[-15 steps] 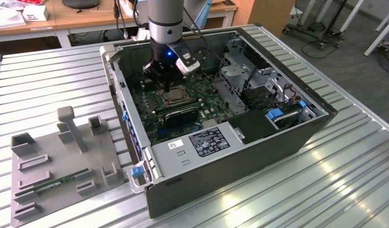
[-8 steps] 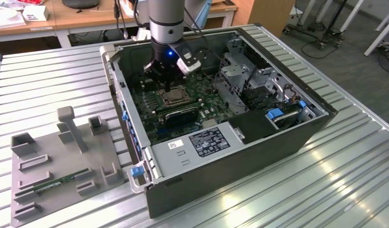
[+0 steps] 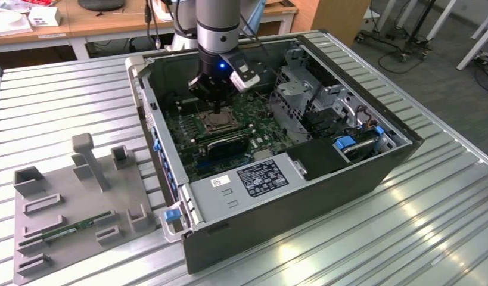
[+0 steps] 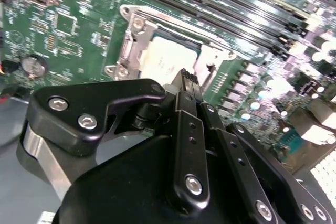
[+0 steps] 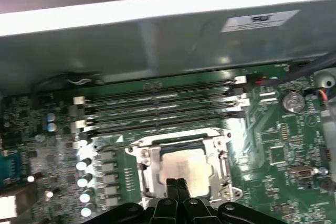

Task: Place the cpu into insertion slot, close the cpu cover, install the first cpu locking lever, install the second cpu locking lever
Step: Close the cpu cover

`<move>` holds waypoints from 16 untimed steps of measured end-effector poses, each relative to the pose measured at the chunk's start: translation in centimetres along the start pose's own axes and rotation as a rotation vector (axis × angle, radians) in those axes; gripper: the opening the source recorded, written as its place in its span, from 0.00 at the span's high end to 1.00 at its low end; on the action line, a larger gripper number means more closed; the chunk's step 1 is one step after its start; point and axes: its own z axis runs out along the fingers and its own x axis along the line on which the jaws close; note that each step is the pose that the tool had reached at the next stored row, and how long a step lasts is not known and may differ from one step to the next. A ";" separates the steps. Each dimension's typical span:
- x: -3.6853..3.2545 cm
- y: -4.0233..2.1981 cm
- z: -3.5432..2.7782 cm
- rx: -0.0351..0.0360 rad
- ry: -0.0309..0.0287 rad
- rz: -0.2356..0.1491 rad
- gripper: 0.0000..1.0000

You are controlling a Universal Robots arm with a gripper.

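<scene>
Inside the open computer case (image 3: 323, 196), the cpu (image 5: 184, 166) is seated on the motherboard (image 5: 273, 145); the end effector (image 5: 176, 184) is pinched together just above it.

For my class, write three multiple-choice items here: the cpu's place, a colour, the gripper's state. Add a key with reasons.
1. Where is the cpu? A) in the socket on the motherboard B) on the grey rack C) on the floor
2. What colour is the motherboard? A) blue B) green C) red
3. How is the gripper? A) wide open B) shut C) holding a memory stick
Key: 1 A, its silvery face shows inside the socket; 2 B, the board is green; 3 B, its fingers touch.
</scene>
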 end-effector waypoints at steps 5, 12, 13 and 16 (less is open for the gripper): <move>-1.01 0.15 0.04 0.0000 0.0000 0.000 0.89; -1.07 0.17 0.05 -0.0002 0.0003 -0.006 0.89; -1.07 0.17 0.05 -0.0004 0.0006 -0.013 0.89; -1.04 0.16 0.00 -0.0010 0.0008 -0.029 0.89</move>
